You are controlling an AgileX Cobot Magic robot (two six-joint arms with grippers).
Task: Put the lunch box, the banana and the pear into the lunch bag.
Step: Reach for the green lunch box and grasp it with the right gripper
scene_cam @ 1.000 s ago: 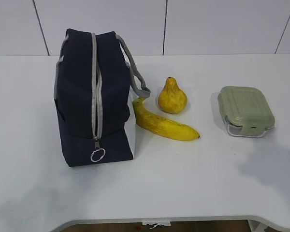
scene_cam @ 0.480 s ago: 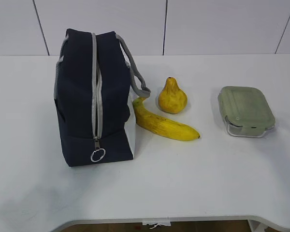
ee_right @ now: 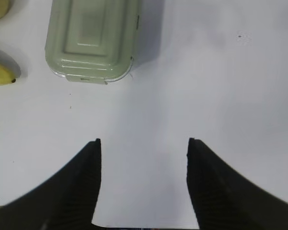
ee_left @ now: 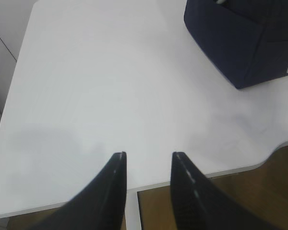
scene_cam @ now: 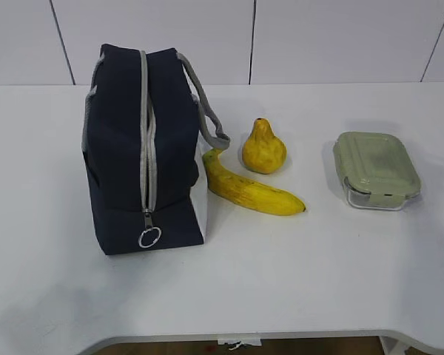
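The navy lunch bag (scene_cam: 144, 148) stands at the left of the table, its grey zipper shut and the ring pull (scene_cam: 149, 237) hanging at the front. Against its right side lies the banana (scene_cam: 251, 191), with the pear (scene_cam: 263, 148) upright just behind it. Further right sits the lunch box (scene_cam: 375, 168) with its sage-green lid on. Neither arm shows in the exterior view. My left gripper (ee_left: 148, 155) is open and empty above the table's near left edge, the bag's corner (ee_left: 249, 38) far off at upper right. My right gripper (ee_right: 143, 141) is open and empty, short of the lunch box (ee_right: 91, 38).
The white table (scene_cam: 296, 266) ends in a curved front edge (scene_cam: 244, 336), with brown floor (ee_left: 221, 191) below it. A white panelled wall stands behind. The banana's tip (ee_right: 2, 74) shows at the left edge of the right wrist view.
The shadow on the table's right front has shrunk away toward the right. The lunch box, bag, banana and pear stay put.
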